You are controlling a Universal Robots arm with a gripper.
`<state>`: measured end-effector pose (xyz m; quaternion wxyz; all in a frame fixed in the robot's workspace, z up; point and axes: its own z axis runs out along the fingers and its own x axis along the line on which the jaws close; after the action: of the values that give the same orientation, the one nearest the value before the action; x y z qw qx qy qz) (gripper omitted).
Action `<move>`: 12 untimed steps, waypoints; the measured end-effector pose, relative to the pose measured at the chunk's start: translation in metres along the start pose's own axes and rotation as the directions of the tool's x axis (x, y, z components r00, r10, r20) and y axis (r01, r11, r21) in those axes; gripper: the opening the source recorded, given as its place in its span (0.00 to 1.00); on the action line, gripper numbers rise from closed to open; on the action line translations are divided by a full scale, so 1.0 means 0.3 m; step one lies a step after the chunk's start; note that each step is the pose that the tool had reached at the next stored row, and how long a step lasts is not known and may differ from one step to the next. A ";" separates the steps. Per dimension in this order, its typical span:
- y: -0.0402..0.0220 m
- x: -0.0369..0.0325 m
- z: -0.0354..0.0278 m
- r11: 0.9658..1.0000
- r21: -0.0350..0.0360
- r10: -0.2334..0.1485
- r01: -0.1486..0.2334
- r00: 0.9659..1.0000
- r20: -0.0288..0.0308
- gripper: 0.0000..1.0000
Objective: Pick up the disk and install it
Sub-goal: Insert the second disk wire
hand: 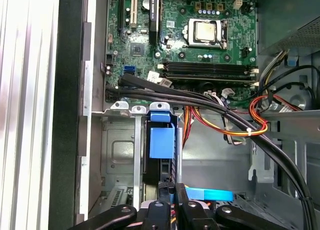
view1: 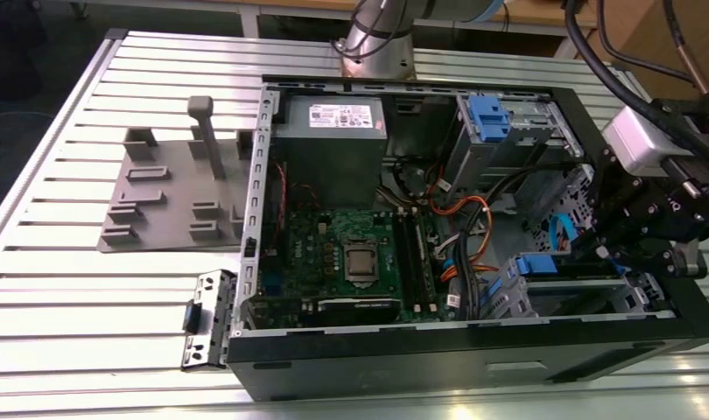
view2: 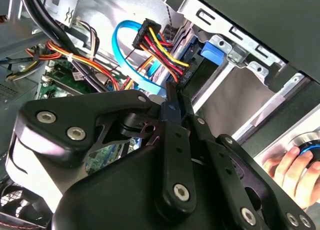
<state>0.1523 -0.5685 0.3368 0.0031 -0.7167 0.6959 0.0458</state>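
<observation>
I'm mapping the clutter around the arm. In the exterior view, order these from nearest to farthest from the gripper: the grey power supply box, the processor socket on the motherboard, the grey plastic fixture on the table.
1. Processor socket, mid-case on the green motherboard, nearest the gripper.
2. Power supply box, at the case's far corner, toward the exterior view's left.
3. Grey plastic fixture, outside the case on the slatted table, farthest left.

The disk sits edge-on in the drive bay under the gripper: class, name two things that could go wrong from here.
1. Cables: the black cable bundle and the orange-and-red wires run beside the bay, so the gripper or the disk might snag them.
2. A person's hand rests near the case in the second wrist view; arm motion could strike it.
</observation>
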 end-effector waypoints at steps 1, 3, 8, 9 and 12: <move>0.000 0.000 0.001 1.000 0.000 0.000 0.000 1.000 0.000 0.16; 0.000 0.000 0.003 1.000 0.000 0.000 0.000 1.000 0.000 0.16; -0.002 0.000 0.006 1.000 0.000 0.000 0.000 1.000 0.000 0.16; -0.003 0.000 0.006 1.000 0.000 0.000 0.000 1.000 0.000 0.16; -0.004 0.001 0.009 1.000 0.000 0.000 0.000 1.000 0.000 0.16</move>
<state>0.1532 -0.5685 0.3341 0.0032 -0.7167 0.6959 0.0458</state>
